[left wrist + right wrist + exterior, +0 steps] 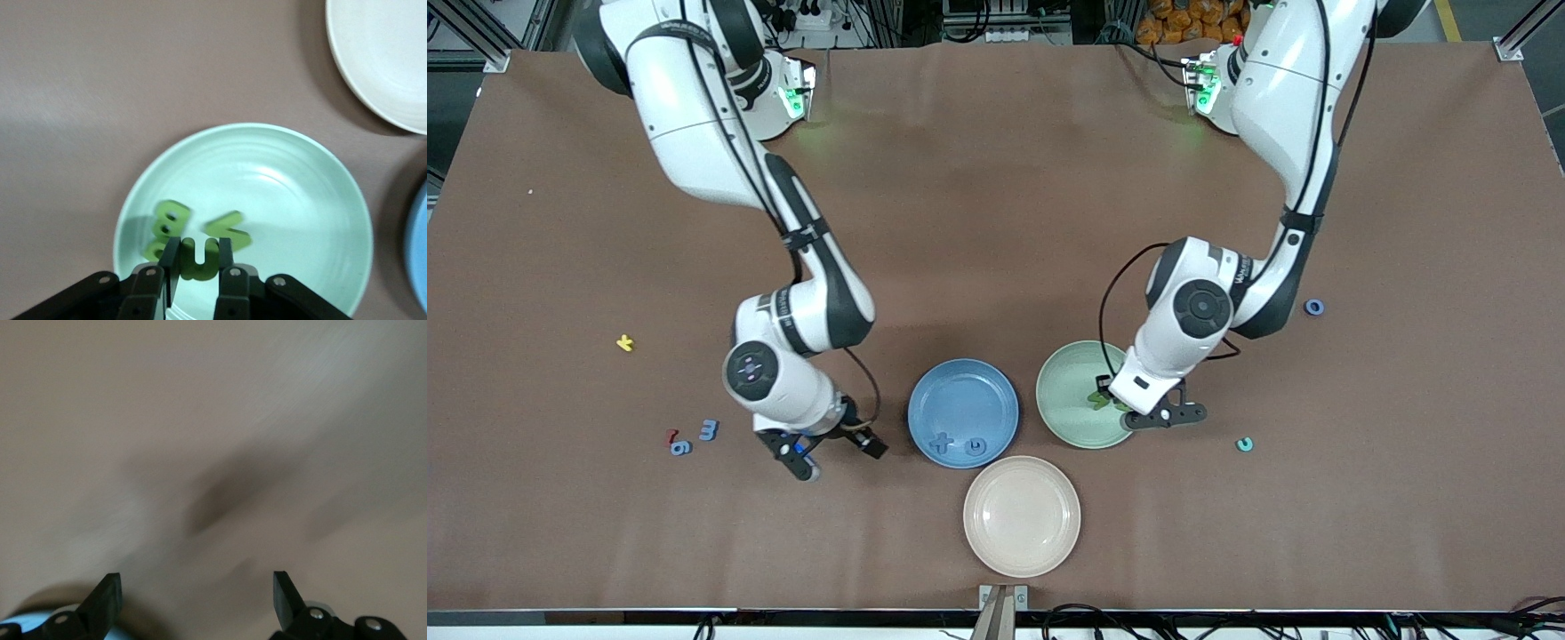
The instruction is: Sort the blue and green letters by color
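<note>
My left gripper is shut on a lime green U-shaped letter and hangs over the pale green plate. Three more green letters, two rounded and one forked, lie in that plate beside the fingers. In the front view this gripper is over the green plate. My right gripper stands open and empty above bare table beside the blue plate, toward the right arm's end. Two blue letters lie in the blue plate. Two more blue pieces lie on the table.
An empty cream plate sits nearer the front camera than the other two plates. A yellow letter and a dark red piece lie toward the right arm's end. A blue ring and a teal letter lie toward the left arm's end.
</note>
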`<state>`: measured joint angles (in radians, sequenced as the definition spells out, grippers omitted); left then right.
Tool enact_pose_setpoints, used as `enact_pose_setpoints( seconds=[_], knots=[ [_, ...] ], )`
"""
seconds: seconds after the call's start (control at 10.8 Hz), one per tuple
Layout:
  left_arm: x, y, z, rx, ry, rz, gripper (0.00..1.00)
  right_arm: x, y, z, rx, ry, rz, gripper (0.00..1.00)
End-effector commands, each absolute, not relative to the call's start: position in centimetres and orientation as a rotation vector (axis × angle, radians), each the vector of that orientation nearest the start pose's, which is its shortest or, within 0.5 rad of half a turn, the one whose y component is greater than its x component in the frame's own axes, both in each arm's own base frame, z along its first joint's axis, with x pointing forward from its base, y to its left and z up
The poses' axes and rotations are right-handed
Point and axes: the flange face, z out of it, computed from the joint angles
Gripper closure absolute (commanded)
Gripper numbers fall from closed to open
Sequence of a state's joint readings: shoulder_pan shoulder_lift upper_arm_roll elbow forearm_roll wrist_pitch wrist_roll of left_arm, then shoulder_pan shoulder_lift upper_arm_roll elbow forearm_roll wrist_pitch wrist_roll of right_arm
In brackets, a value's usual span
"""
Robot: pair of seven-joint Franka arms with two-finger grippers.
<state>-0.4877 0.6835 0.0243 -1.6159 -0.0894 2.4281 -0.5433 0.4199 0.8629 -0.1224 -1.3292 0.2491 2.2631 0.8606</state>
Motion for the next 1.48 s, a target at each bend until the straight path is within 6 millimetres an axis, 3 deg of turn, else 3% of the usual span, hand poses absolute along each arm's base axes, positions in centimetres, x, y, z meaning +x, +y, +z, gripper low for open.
enact_pose_setpoints(
  seconds=[0.0,0.19,0.37,0.56,0.74,0.84,0.93,1.11,1.39],
  knots=[
    [62.9,-33.1,24.2,-3.236,-0.343,-0.153,0.01,69.2,17.2,24.0,-3.022,0.715,0.011,0.00],
    [63.4,-32.1,25.2,-3.204,-0.262,-0.204,0.00,68.2,10.9,24.2,-3.103,0.536,0.028,0.00],
    [64.5,-28.4,25.5,-3.182,-0.158,-0.194,0.00,67.7,4.9,24.2,-3.118,0.388,0.067,0.00],
    [65.7,-24.8,25.5,-3.167,-0.115,-0.187,0.00,67.8,1.4,23.6,-3.129,0.272,0.073,0.00],
    [67.1,-19.8,25.3,-3.138,-0.016,-0.193,0.00,68.0,0.6,23.6,-3.136,0.148,0.065,0.00],
    [67.7,-16.3,24.7,-3.140,0.028,-0.171,0.00,68.2,-0.1,23.2,-3.142,0.058,0.051,0.00],
    [68.3,-13.3,24.2,-3.133,0.068,-0.162,0.00,68.4,-1.9,22.6,-3.148,-0.021,0.022,0.00],
    [69.1,-8.1,24.1,-3.123,0.037,-0.161,0.00,68.6,-2.9,21.3,-3.149,-0.034,0.020,0.00],
    [69.0,-3.6,28.2,-3.087,0.075,-0.228,0.00,70.0,-2.1,19.8,-3.156,0.112,0.017,0.00]
  ],
)
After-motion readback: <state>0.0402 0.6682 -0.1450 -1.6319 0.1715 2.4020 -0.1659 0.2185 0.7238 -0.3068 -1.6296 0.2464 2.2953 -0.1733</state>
